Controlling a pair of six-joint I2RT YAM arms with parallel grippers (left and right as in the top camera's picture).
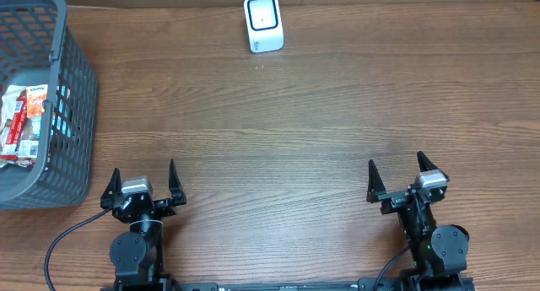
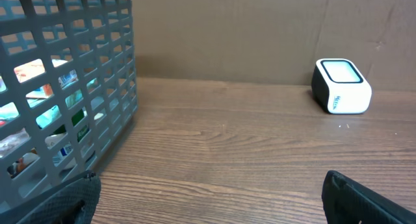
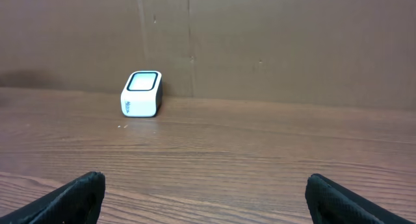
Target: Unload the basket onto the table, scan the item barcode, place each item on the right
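Where arms sit (bottom edge, overhead frame): L arm (image 1: 139, 249) lower left, R arm (image 1: 434, 240) lower right, well apart.
Left tool (image 1: 143, 168): fingers spread wide, nothing btwn them; over bare bench (image 1: 278, 131), just R of basket (image 1: 80, 88) near corner.
Right tool (image 1: 396, 160): fingers spread wide too, holds nothing; bare wood under it.
Cable (image 1: 59, 240): black, loops out from L arm base, lower left corner.
Bench surface: brown wood grain, fills most of frame.
Basket spot: grey plastic mesh, upper left to mid left, partly cut by frame edge; stands on bench.
Items (image 1: 24, 122): colourful packets inside basket, lying at its bottom, far left of frame; red/white/orange wrappers, some teal seen thru mesh in L wrist view. Barcode too small to make out; count unclear.
Scanner (image 1: 262, 23): small white box w/ dark-framed window, top centre, on bench; well apart from basket & both tools.
Wall (image 3: 260, 42): brown board just behind scanner, upper half of R wrist view.
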